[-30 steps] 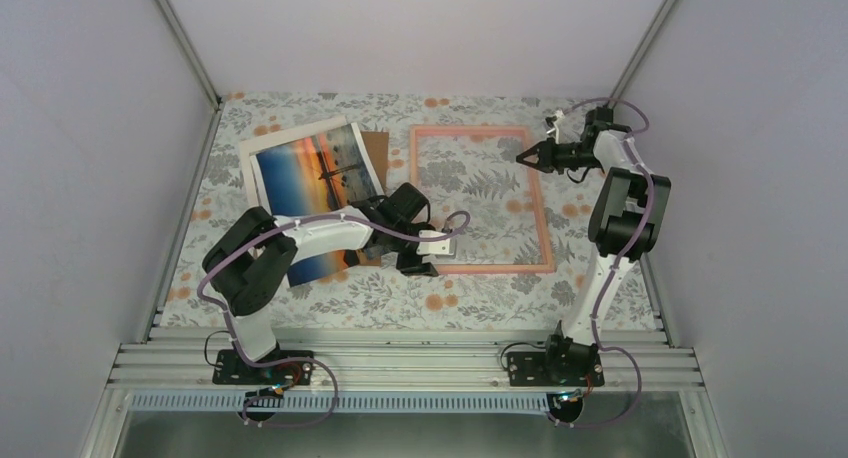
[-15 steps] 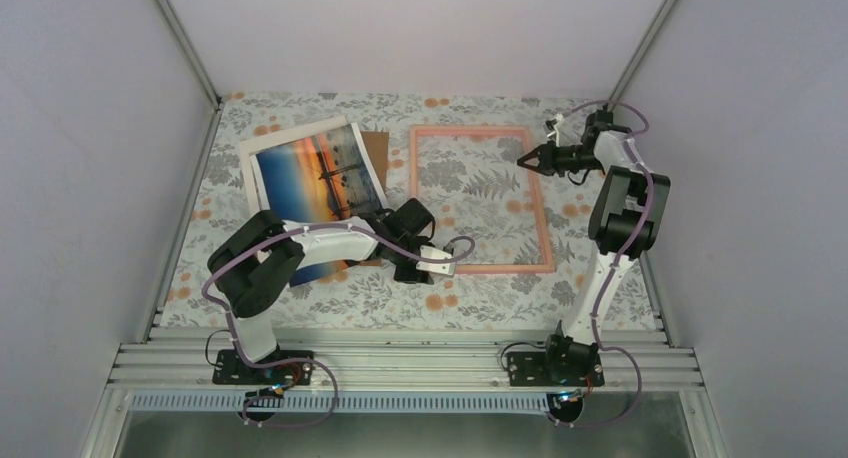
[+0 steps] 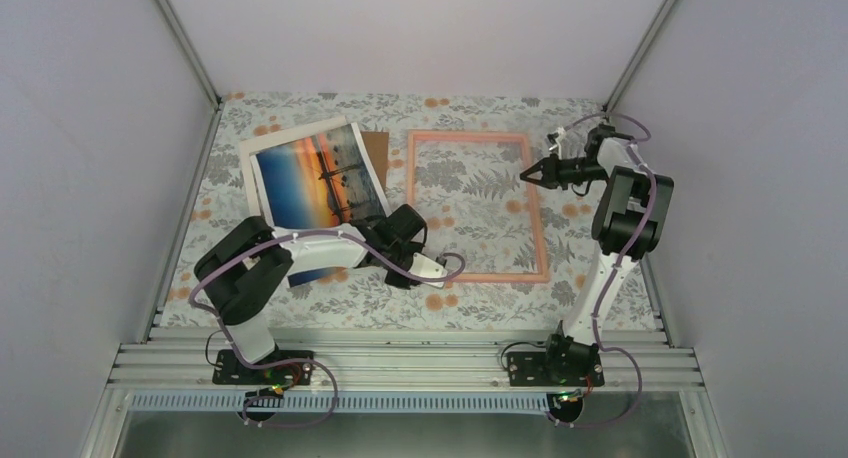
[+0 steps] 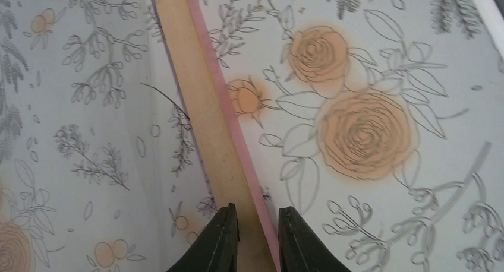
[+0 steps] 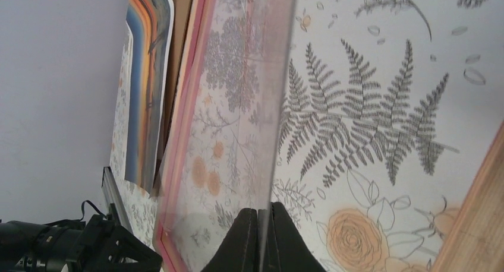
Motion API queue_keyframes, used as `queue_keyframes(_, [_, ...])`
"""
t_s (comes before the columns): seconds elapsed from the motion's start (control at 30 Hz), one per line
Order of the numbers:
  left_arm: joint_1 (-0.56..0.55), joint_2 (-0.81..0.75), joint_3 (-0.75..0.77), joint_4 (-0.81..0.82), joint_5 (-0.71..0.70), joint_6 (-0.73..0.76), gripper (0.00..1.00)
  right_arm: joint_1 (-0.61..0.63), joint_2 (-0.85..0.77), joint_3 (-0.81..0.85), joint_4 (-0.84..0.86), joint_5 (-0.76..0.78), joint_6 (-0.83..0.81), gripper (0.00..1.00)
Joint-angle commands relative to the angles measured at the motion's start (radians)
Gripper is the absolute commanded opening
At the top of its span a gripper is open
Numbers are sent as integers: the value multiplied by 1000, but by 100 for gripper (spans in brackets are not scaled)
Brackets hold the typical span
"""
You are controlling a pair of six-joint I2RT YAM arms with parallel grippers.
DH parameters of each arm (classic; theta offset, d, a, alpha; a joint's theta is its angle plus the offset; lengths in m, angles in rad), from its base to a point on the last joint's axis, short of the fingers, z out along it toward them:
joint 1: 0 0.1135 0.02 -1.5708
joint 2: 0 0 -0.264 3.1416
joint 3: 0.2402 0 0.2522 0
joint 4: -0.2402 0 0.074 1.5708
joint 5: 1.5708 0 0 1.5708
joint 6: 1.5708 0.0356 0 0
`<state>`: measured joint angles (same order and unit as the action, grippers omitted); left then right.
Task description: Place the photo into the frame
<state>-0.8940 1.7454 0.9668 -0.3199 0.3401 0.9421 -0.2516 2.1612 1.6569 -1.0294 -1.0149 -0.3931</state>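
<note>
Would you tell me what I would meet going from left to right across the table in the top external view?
photo → brown cardboard board → frame → right arm

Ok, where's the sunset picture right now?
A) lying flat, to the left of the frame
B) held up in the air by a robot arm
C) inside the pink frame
A: the photo lies flat to the left of the frame, and only flowery tablecloth shows through the frame's opening.

Overhead view, close wrist views, sharing frame (image 3: 465,135)
</note>
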Motion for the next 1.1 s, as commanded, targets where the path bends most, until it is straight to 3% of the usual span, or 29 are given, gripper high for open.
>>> queue_keyframes(0.0, [-8,-17,-74,-154,18,101,18,-14,-40,-53,-40,-11,-70,4])
queue_keyframes(0.13, [-10,-60,-85,-181,52,117,24,-15,-50,-88,-55,-23,-96,4])
queue_keyframes(0.3, [15,-86,53,-223,138,-76,43,-14,-41,-64,-77,-27,-120,4])
queue_keyframes(0.43, [118,-107,132,-197,265,-243,51,-15,7,18,-116,-17,-149,4])
queue_keyframes(0.7, [439,-49,200,53,369,-716,70,-14,11,33,-145,-60,-191,4])
queue_keyframes(0.83, [504,51,249,82,379,-857,71,-13,12,36,-135,-58,-189,4])
queue_keyframes(1.07, [528,194,318,101,411,-957,71,-9,26,25,-74,-10,-124,4])
